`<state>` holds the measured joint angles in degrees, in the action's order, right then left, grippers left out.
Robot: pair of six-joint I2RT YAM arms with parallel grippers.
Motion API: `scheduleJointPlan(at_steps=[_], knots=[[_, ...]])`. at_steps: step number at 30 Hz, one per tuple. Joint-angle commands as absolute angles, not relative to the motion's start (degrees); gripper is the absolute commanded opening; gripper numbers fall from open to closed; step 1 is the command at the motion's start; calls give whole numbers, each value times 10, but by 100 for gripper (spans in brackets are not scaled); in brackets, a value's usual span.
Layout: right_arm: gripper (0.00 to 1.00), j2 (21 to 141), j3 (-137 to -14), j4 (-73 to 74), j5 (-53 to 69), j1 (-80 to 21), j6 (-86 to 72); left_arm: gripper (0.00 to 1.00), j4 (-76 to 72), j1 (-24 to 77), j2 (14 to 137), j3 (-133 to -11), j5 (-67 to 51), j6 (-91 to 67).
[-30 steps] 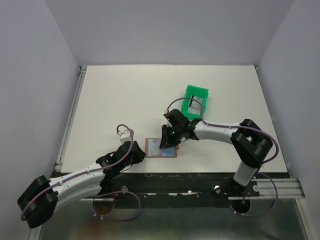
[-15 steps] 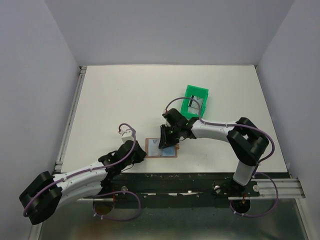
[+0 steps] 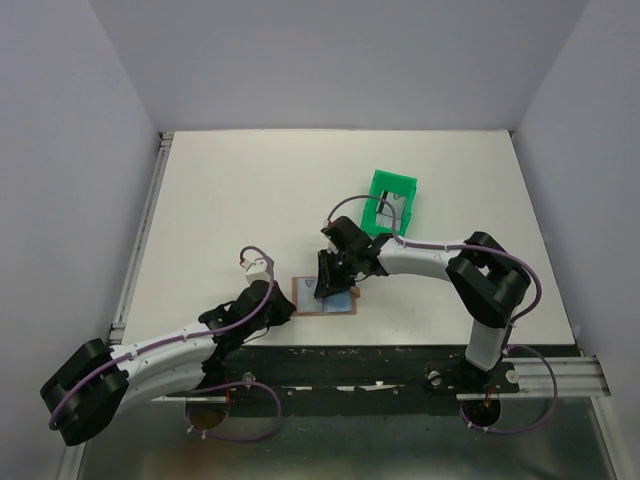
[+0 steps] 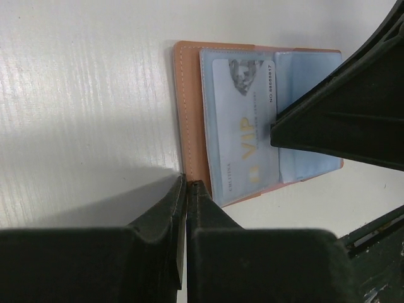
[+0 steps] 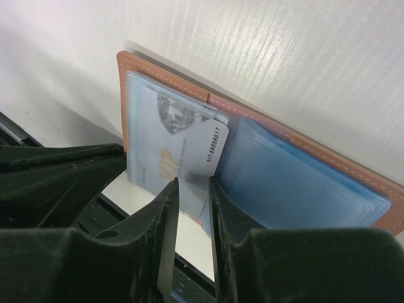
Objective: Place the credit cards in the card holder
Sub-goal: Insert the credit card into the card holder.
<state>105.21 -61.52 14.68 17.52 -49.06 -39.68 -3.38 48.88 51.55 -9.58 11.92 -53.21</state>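
Note:
The tan card holder [image 3: 303, 297] lies open near the table's front edge, its clear blue sleeves facing up. A pale credit card [image 4: 243, 126] marked VIP sits partly inside the left sleeve, its right end sticking out. My left gripper [image 4: 187, 183] is shut, its tips pinched on the holder's left leather edge [image 4: 189, 113]. Over the middle of the holder, my right gripper [image 5: 193, 183] holds its fingers a narrow gap apart. Their tips rest on the card's [image 5: 170, 139] protruding end. The right sleeve [image 5: 297, 183] looks bulky and blue.
A green plastic bin [image 3: 392, 200] stands behind the right arm, right of centre. The holder lies close to the table's front edge [image 3: 400, 347], with the black rail just beyond. The two grippers are close together over the holder.
My left gripper has closed and crept a little toward the holder's left edge. The right gripper has shifted slightly left over the card.

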Motion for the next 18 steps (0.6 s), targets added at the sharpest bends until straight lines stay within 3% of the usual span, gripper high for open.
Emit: scheduleJointPlan(at_steps=[1, 18], knots=[[33, 1063, -630, 155, 193, -497, -398, 9, -45, 493, 526, -83, 98, -531], [33, 1070, -628, 100, 255, -506, -410, 6, -48, 499, 527, -81, 98, -537]])
